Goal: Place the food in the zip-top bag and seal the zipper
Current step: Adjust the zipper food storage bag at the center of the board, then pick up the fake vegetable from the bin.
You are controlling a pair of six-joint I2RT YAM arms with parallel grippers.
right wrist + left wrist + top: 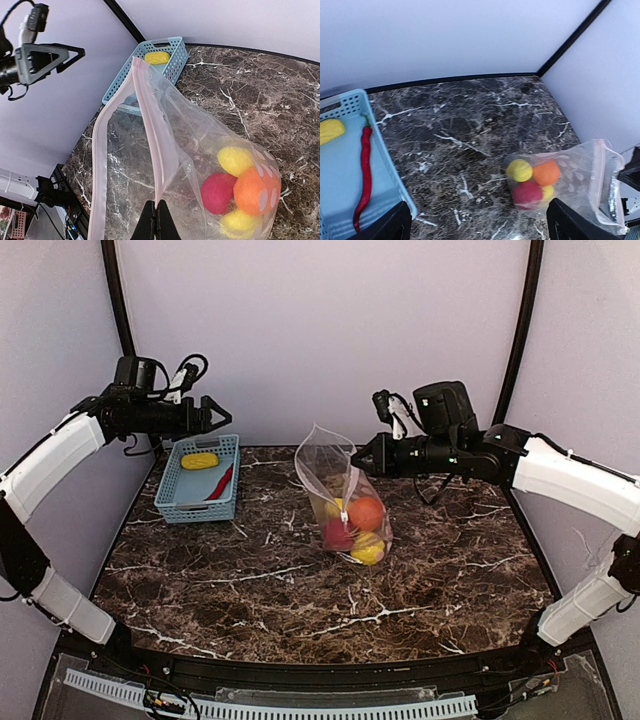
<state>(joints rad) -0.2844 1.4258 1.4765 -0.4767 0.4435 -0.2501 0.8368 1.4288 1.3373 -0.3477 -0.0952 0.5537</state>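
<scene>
The zip-top bag (335, 475) stands mid-table with its mouth open and lifted. Inside lie an orange ball (366, 512), a round red piece (338, 536) and yellow pieces (368, 551). My right gripper (156, 212) is shut on the pink zipper strip (150, 125) and holds that edge up. My left gripper (222, 418) is open and empty, in the air above the basket's far end. A long red chili (364, 175) and a yellow piece (330, 131) lie in the basket.
The blue-grey slatted basket (175, 502) sits at the back left of the marble table, left of the bag. Pale walls with black corner posts (118, 300) close the back and sides.
</scene>
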